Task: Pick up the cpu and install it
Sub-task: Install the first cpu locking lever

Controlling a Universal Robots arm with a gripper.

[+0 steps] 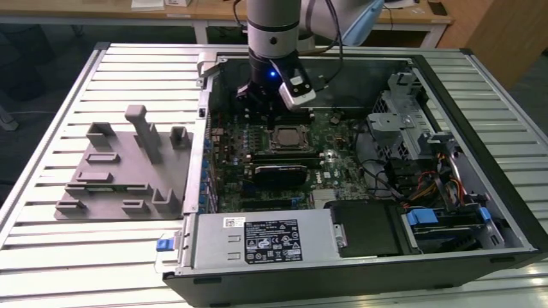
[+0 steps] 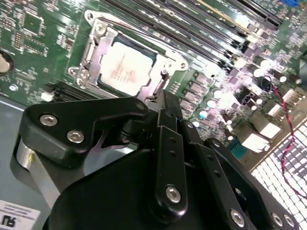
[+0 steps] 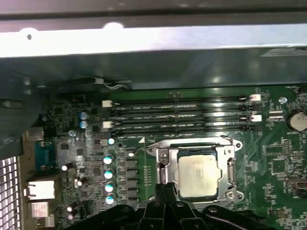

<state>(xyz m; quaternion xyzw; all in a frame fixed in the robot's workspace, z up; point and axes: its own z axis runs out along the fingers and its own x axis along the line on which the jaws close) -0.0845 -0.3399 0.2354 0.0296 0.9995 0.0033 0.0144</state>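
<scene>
The cpu lies flat in the motherboard socket inside the open computer case, its silver top facing up. Both wrist views show it inside the metal socket frame: cpu, cpu. My gripper hangs just above the board, beside the socket edge on the exterior view's left. Its black fingers are pressed together with nothing between them, and the tips of the gripper sit at the rim of the socket frame, apart from the chip.
A grey plastic fixture stands on the slatted table at the exterior view's left. Inside the case are memory slots, a drive cage, coloured cables and the power supply. The case wall runs close to the arm.
</scene>
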